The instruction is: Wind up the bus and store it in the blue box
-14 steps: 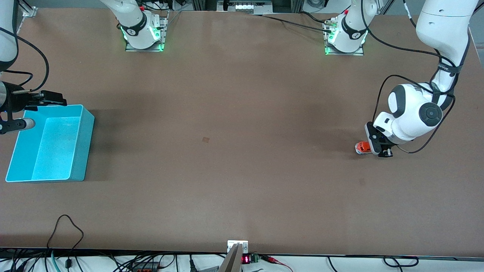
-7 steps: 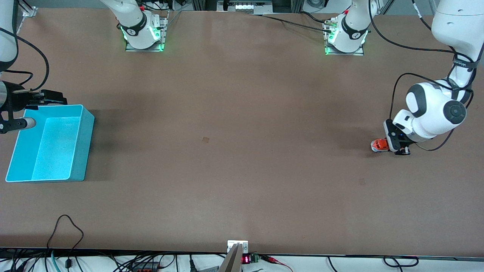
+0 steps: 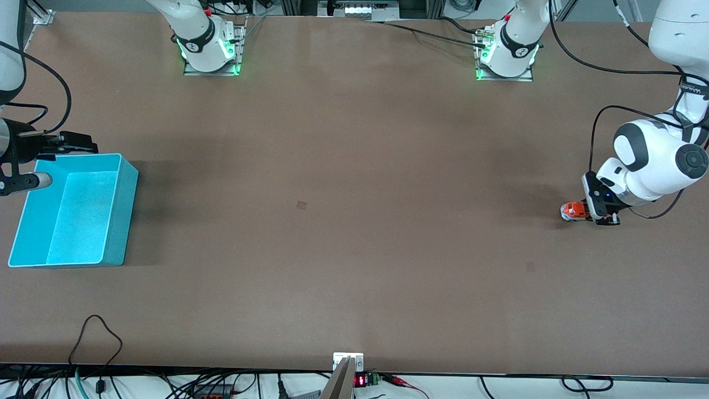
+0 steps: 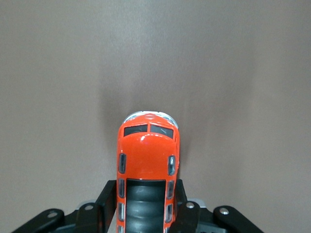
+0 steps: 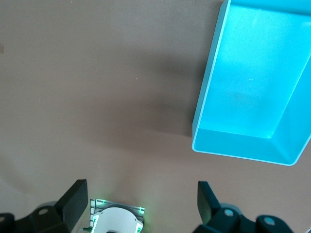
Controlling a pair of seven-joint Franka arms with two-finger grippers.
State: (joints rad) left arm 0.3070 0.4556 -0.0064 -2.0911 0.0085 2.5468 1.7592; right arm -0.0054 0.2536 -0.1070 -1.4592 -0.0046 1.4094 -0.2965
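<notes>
The bus, orange-red with a whitish front end, sits low on the table near the left arm's end. My left gripper is shut on its rear half. In the left wrist view the bus points away from the wrist, with its dark roof between the black fingers; the left gripper holds both its sides. The blue box stands empty at the right arm's end. My right gripper waits open over the box's corner. In the right wrist view the right gripper holds nothing, and the blue box lies off to one side.
The two arm bases stand along the table edge farthest from the front camera. A small dark mark is on the mid table. A black cable loop lies by the near edge.
My left gripper has drawn the bus along the table toward the left arm's end, rear first. The right arm and the blue box have not moved.
</notes>
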